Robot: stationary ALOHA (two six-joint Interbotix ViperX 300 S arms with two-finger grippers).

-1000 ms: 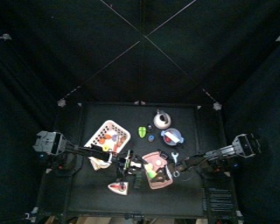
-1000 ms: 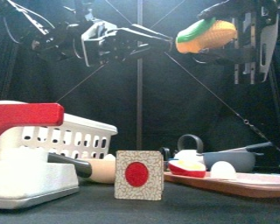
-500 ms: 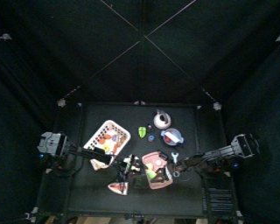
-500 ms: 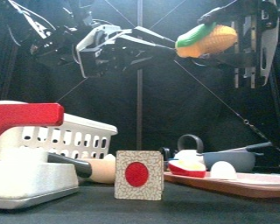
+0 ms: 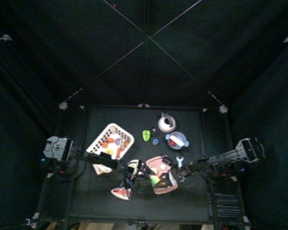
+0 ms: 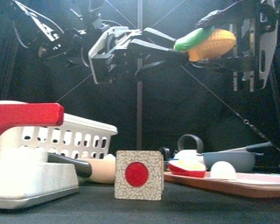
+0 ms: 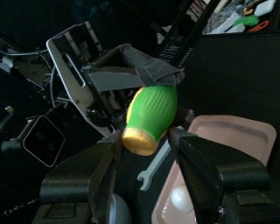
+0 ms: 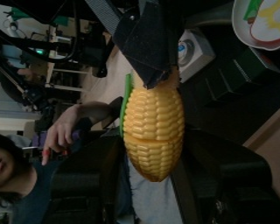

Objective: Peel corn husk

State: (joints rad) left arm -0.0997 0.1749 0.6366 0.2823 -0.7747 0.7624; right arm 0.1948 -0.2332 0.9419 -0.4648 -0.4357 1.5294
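The corn [image 6: 208, 42] is held up in the air, yellow kernels bare on one side and green husk [image 6: 189, 39] on the other. My right gripper [image 6: 224, 39] is shut on it; in the right wrist view the cob [image 8: 154, 122] fills the space between its jaws. My left gripper [image 6: 166, 41] is open, with its fingers at the husk end of the corn. In the left wrist view the husk [image 7: 152, 109] hangs just beyond the spread jaws. In the top view both grippers meet over the table's front middle [image 5: 139, 167].
The white basket [image 6: 55, 140] stands at the left, a card with a red circle [image 6: 139, 173] in the middle and a pink tray [image 6: 241, 179] with food at the right. A kettle [image 5: 167, 121] and bowl [image 5: 176, 139] stand further back. A person's hand [image 8: 66, 131] shows beyond the curtains.
My left gripper has moved right, up to the husk end of the corn. The right gripper has kept the corn almost in place, tilting it slightly.
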